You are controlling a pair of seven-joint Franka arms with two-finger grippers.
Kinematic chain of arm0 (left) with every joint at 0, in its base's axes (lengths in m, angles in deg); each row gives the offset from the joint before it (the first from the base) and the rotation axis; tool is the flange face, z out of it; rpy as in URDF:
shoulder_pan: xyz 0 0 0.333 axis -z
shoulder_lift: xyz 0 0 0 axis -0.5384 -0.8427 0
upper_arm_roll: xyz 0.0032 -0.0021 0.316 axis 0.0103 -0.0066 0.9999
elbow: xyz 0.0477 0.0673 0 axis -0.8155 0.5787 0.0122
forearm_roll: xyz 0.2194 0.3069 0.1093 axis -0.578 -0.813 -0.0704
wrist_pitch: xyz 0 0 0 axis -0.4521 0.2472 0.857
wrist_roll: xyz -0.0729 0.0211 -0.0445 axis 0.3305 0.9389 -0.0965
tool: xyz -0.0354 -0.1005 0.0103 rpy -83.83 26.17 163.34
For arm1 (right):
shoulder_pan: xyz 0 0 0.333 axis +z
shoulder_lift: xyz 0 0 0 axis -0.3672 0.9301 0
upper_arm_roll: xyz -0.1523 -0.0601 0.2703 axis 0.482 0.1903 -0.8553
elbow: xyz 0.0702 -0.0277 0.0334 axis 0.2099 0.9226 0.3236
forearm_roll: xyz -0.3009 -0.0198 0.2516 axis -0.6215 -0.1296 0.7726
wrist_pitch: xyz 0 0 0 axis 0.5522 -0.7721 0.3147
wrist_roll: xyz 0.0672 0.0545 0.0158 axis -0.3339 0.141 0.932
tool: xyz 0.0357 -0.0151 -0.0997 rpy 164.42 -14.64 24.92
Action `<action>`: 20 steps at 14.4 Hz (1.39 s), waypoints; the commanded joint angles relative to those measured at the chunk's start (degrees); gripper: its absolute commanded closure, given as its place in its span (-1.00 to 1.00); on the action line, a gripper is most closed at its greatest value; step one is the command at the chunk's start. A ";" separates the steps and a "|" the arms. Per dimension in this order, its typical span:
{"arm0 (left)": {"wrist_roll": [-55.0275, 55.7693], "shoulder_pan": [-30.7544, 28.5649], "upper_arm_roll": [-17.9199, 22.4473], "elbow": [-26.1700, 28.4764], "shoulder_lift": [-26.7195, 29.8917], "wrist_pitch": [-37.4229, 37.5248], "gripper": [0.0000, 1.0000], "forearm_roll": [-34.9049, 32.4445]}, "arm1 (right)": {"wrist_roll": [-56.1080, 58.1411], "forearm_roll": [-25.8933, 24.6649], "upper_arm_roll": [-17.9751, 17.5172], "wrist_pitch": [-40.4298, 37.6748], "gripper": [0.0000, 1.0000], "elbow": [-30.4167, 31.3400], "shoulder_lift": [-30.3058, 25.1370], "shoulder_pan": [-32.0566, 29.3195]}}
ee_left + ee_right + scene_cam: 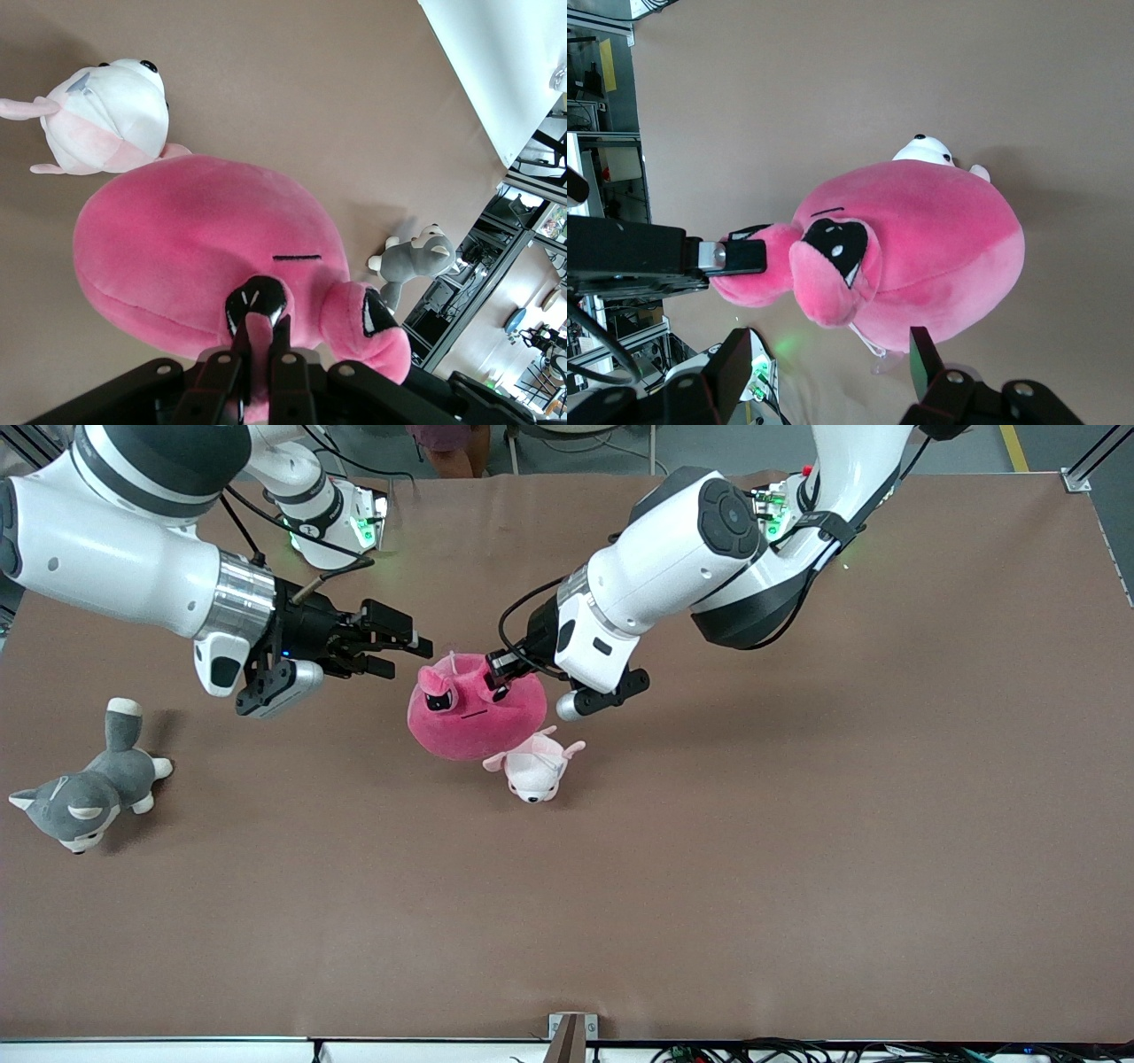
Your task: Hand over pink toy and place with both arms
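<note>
The pink toy [474, 717], a round hot-pink plush with black angry eyes, hangs well above the table's middle. My left gripper [496, 677] is shut on one of its small pink nubs beside an eye, as the left wrist view shows [263, 323] with the toy's body [195, 248] below the fingers. My right gripper [403, 654] is open and empty, level with the toy at the right arm's end of it, not touching. In the right wrist view its fingers [921, 350] stand wide apart just short of the toy [921, 257].
A small pale pink-and-white plush [534, 766] lies on the table, partly under the pink toy's nearer edge; it also shows in the left wrist view [111, 115]. A grey-and-white husky plush [84, 793] lies toward the right arm's end of the brown table [797, 824].
</note>
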 commanded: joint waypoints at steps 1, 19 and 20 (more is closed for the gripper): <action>0.46 0.53 0.03 -1.71 -0.82 -0.16 0.98 0.61 | -0.81 0.29 0.61 1.87 -0.59 -0.86 1.32 1.61; 0.46 0.53 0.03 -1.62 -0.82 -0.51 0.59 0.61 | -0.19 -1.29 0.61 4.08 0.94 -0.95 3.52 3.46; 0.64 0.44 0.11 -1.62 -0.82 -0.43 0.19 0.61 | -0.10 -1.29 0.61 4.08 0.95 -0.95 3.52 3.46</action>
